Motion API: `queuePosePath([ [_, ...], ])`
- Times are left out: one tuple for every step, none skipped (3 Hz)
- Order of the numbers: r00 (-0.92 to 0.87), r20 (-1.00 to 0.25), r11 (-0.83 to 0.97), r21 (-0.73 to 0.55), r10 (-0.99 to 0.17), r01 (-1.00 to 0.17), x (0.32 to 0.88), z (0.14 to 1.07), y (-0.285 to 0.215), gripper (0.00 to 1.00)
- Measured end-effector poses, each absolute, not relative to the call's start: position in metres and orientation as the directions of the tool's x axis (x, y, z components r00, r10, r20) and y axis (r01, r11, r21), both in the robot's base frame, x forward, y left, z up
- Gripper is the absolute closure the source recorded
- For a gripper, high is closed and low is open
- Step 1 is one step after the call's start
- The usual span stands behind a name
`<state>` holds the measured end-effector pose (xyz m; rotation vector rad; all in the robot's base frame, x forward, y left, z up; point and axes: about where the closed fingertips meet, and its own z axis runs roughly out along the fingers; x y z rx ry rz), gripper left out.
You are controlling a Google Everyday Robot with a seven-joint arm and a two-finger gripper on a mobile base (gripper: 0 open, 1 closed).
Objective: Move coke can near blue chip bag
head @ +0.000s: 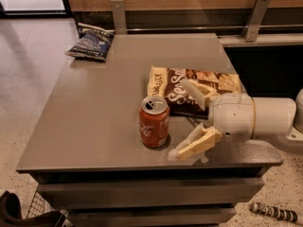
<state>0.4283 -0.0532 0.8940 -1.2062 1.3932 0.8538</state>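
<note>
The coke can stands upright near the front middle of the grey table, red with a silver top. The blue chip bag lies at the table's far left corner, far from the can. My gripper comes in from the right, open, its two cream fingers spread: one finger low by the front edge just right of the can, the other over the brown bag. The can sits just left of the fingertips, not between them and not touched.
A larger brown and cream snack bag lies flat behind and right of the can, partly under my arm. A wooden wall with metal brackets runs behind the table. A wire basket sits on the floor at front left.
</note>
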Motion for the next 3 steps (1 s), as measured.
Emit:
queuePosePath([
  [0.064,-0.979,0.216,-0.107,-0.195,-0.971,0.429,0.889,-0.04,0.0],
  [0.051,-0.983,0.189,-0.084,-0.177,-0.978,0.431,0.882,-0.024,0.03],
  [0.046,-0.985,0.175,-0.075,-0.167,-0.982,0.431,0.879,-0.017,0.26],
])
